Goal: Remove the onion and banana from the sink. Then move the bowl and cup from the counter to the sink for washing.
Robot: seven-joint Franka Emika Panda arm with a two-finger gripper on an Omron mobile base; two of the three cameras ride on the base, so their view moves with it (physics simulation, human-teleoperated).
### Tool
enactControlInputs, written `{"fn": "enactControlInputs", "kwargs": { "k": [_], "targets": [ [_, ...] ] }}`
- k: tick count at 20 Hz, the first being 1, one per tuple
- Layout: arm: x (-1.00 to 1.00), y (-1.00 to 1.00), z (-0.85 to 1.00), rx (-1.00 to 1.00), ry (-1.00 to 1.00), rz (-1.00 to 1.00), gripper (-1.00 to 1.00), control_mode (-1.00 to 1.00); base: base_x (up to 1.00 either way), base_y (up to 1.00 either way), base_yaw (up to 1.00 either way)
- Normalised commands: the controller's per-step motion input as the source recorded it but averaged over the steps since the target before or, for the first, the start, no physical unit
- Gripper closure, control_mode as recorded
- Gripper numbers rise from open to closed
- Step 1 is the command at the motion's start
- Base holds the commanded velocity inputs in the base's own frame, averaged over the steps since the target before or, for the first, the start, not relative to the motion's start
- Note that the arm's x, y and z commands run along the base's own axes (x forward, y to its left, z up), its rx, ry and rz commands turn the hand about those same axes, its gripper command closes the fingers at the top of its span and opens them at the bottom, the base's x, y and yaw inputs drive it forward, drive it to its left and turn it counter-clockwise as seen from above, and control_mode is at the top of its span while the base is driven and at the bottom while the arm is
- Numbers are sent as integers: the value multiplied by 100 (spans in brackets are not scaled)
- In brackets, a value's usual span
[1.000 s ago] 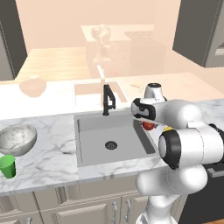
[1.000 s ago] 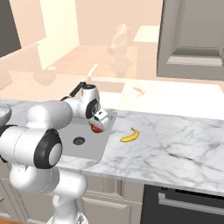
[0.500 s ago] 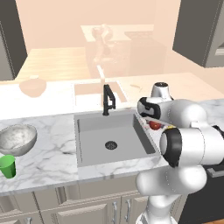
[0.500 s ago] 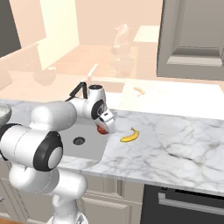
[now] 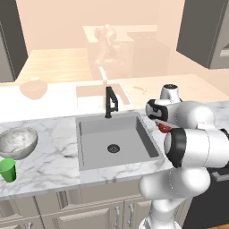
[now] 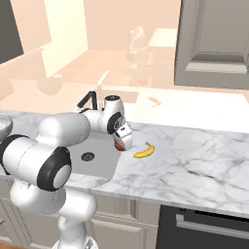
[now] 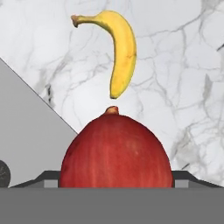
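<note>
Onion [image 7: 114, 151] sits large and red between our tool's [image 6: 121, 142] jaws in the hand view, the dark finger tips showing at either side of its base. The jaws stand wide, spread to the onion's own width, so we judge that we are carrying it and not merely hovering over it. In the right base view the tool hangs at the sink's [image 5: 89, 129] right-hand rim, with the red onion peeking out beneath it, just at the edge where grey basin meets white marble.

Banana [image 6: 144, 151] already lies on the bench [image 6: 204, 155], just beside the tool and past the sink's edge. In the hand view it curves directly beyond the onion's tip.

Setting the onion down well, we think, means carrying it fully clear of the rim first, so it cannot roll back into the basin. We should lower it until it rests on the marble before parting the jaws further, since a round, glossy thing dropped from height will wander. We also want a spot near the banana but not touching it, to avoid nudging it.

Far to the left, the speckled bowl [image 5: 17, 142] and the green cup [image 5: 7, 170] wait on the bench, close together, for the later steps.
</note>
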Motion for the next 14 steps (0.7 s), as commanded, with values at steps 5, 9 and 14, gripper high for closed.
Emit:
{"fn": "enactControlInputs", "kwargs": {
  "k": [5,9,14],
  "targets": [
    [0,-33,0,0,3,-10,100,-100,0,0,0],
    [0,-36,0,0,3,-9,100,-100,0,0,0],
    [0,-36,0,0,1,-7,100,-100,0,0,0]
  ]
}}
